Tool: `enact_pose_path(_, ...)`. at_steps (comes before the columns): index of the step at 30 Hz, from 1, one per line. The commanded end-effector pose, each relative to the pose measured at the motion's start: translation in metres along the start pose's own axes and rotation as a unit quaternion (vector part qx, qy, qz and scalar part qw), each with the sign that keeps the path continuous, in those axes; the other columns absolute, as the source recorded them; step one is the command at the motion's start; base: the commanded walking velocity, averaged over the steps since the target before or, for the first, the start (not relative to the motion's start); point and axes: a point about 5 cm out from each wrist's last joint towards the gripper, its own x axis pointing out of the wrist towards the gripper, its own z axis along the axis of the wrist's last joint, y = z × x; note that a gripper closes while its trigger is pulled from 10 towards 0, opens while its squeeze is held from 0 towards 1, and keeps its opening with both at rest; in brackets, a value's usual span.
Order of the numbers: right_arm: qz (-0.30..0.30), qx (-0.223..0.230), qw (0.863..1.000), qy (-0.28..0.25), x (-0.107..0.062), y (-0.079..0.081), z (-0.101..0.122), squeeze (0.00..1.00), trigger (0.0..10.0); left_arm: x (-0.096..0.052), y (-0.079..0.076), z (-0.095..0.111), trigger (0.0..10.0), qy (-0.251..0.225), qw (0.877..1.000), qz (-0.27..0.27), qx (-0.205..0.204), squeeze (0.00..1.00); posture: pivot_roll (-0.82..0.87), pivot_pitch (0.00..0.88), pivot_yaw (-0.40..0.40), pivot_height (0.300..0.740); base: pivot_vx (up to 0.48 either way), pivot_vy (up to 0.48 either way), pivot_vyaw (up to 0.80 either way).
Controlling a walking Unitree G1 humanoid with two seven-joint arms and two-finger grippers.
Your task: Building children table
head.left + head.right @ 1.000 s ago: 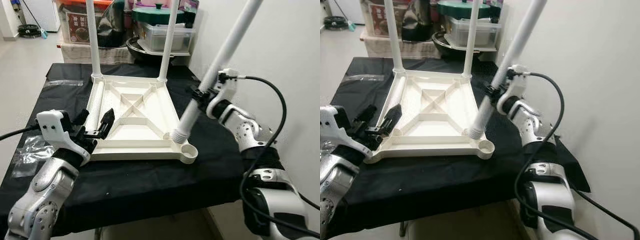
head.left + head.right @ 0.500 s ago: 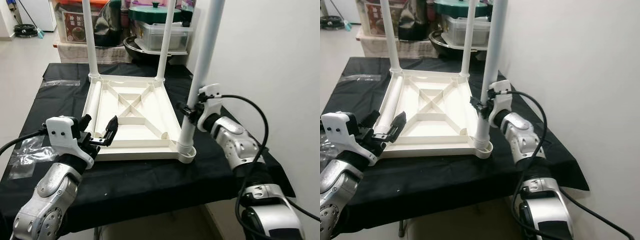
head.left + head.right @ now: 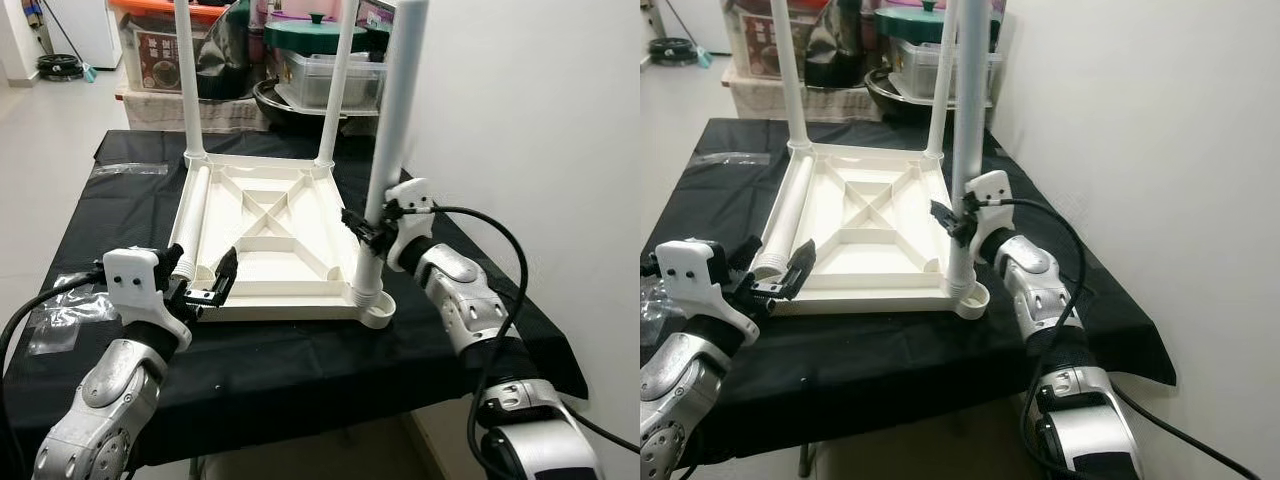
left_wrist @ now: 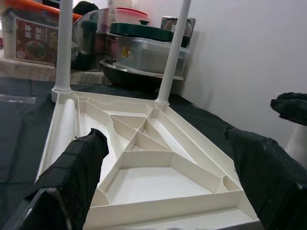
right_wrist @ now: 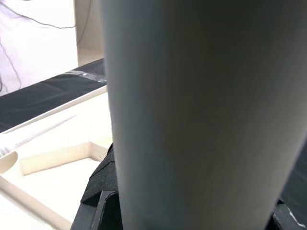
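Left eye view, middle: the right hand [image 3: 372, 228] grips the white leg [image 3: 390, 150], upright at the upturned table's [image 3: 265, 235] near corner. Left hand [image 3: 197, 285] waits open. Next, fit its end into the socket.

A table top [image 3: 265, 240] lay upside down on a cloth-covered table [image 3: 300, 360]. Two legs [image 3: 187, 80] stood upright in its far corners. A third leg [image 3: 392, 150] was held upright beside the near right corner socket, with the right gripper [image 3: 368, 228] closed around it partway up. A fourth leg [image 3: 190, 225] lay flat inside the top, along its left edge. The left gripper [image 3: 200, 283] hovered at the near left corner, fingers apart. Behind the table sat storage boxes [image 3: 330, 70] and pots. Plastic wrapping [image 3: 60, 315] lay at the table's left edge.
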Motion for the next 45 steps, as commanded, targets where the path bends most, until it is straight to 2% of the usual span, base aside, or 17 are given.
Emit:
enact_pose_path(1, -0.071, 0.031, 0.995, 0.055, -0.019, -0.032, -0.026, 0.0, 10.0, 0.0, 0.0, -0.005, 10.0, 0.007, 1.0, 0.003, 0.004, 0.0, 0.08, 0.0, -0.113, 0.74, 0.0, 0.0, 0.0)
enact_pose_path(2, -0.08, 0.037, 0.995, 0.056, -0.022, -0.037, -0.027, 0.0, 10.0, 0.0, 0.0, -0.005, 10.0, 0.007, 1.0, 0.004, 0.005, 0.0, 0.08, 0.0, -0.112, 0.74, 0.0, 0.0, 0.0)
enact_pose_path(5, -0.079, 0.041, 0.994, 0.056, -0.024, -0.036, -0.029, 0.0, 10.0, -0.001, -0.001, -0.006, 10.0, 0.009, 1.0, 0.003, 0.006, 0.0, 0.08, 0.0, -0.108, 0.74, 0.0, 0.0, 0.0)
enact_pose_path(11, -0.049, 0.038, 0.996, 0.066, -0.023, -0.021, -0.039, 0.0, 10.0, 0.001, -0.001, -0.006, 10.0, 0.01, 1.0, 0.0, 0.009, 0.0, 0.08, 0.0, -0.103, 0.74, 0.0, 0.0, 0.0)
enact_pose_path(14, -0.049, 0.038, 0.996, 0.066, -0.023, -0.021, -0.039, 0.0, 10.0, 0.001, -0.001, -0.006, 10.0, 0.01, 1.0, 0.0, 0.009, 0.0, 0.08, 0.0, -0.103, 0.74, 0.0, 0.0, 0.0)
enact_pose_path(16, -0.042, 0.038, 0.996, 0.065, -0.022, -0.017, -0.04, 0.0, 10.0, 0.001, 0.0, -0.006, 10.0, 0.01, 1.0, 0.0, 0.01, 0.0, 0.08, 0.0, -0.102, 0.74, 0.0, 0.0, 0.0)
enact_pose_path(20, -0.003, 0.017, 0.998, 0.065, -0.014, 0.007, -0.043, 0.0, 10.0, 0.002, -0.001, -0.007, 10.0, 0.01, 1.0, -0.002, 0.012, 0.0, 0.08, 0.0, -0.102, 0.74, 0.0, 0.0, 0.0)
enact_pose_path(22, -0.003, 0.017, 0.998, 0.065, -0.014, 0.007, -0.043, 0.0, 10.0, 0.002, -0.001, -0.007, 10.0, 0.01, 1.0, -0.002, 0.012, 0.0, 0.08, 0.0, -0.102, 0.74, 0.0, 0.0, 0.0)
enact_pose_path(24, 0.022, -0.001, 0.998, 0.063, -0.009, 0.021, -0.044, 0.0, 10.0, 0.003, -0.002, -0.006, 10.0, 0.008, 1.0, -0.002, 0.014, 0.0, 0.09, 0.0, -0.108, 0.74, 0.0, 0.0, 0.0)
enact_pose_path(31, 0.042, -0.006, 0.997, 0.072, -0.01, 0.029, -0.049, 0.0, 10.0, 0.001, -0.001, -0.007, 10.0, 0.009, 1.0, 0.002, 0.016, 0.0, 0.09, 0.0, -0.111, 0.74, 0.0, 0.0, 0.0)
enact_pose_path(33, 0.041, 0.002, 0.996, 0.078, -0.012, 0.029, -0.052, 0.0, 10.0, 0.0, 0.0, -0.007, 10.0, 0.01, 1.0, 0.003, 0.015, 0.0, 0.08, 0.0, -0.111, 0.74, 0.0, 0.0, 0.0)
enact_pose_path(34, 0.035, 0.027, 0.996, 0.083, -0.015, 0.026, -0.054, 0.0, 10.0, 0.0, 0.0, -0.008, 10.0, 0.011, 1.0, 0.003, 0.015, 0.0, 0.08, 0.0, -0.111, 0.74, 0.0, 0.0, 0.0)
enact_pose_path(36, 0.031, 0.046, 0.995, 0.086, -0.017, 0.025, -0.056, 0.0, 10.0, 0.0, -0.001, -0.008, 10.0, 0.011, 1.0, 0.004, 0.014, 0.0, 0.08, 0.0, -0.111, 0.74, 0.0, 0.0, 0.0)
enact_pose_path(37, 0.006, 0.098, 0.991, 0.088, -0.019, 0.019, -0.058, 0.0, 10.0, 0.0, -0.001, -0.009, 10.0, 0.012, 1.0, 0.004, 0.012, 0.0, 0.08, 0.0, -0.111, 0.74, 0.0, 0.0, 0.0)
enact_pose_path(39, -0.041, 0.16, 0.982, 0.088, -0.022, 0.01, -0.063, 0.0, 10.0, 0.0, -0.001, -0.009, 10.0, 0.012, 1.0, 0.006, 0.01, 0.0, 0.08, 0.0, -0.111, 0.74, 0.0, 0.0, 0.0)
enact_pose_path(42, -0.052, 0.174, 0.979, 0.09, -0.025, 0.01, -0.067, 0.0, 10.0, 0.0, -0.001, -0.009, 10.0, 0.013, 1.0, 0.006, 0.009, 0.0, 0.08, 0.0, -0.107, 0.74, 0.0, 0.0, 0.0)
enact_pose_path(45, -0.033, 0.169, 0.981, 0.091, -0.028, 0.018, -0.072, 0.0, 10.0, -0.001, 0.0, -0.01, 10.0, 0.015, 1.0, 0.006, 0.009, 0.0, 0.07, 0.0, -0.101, 0.74, 0.0, 0.0, 0.0)
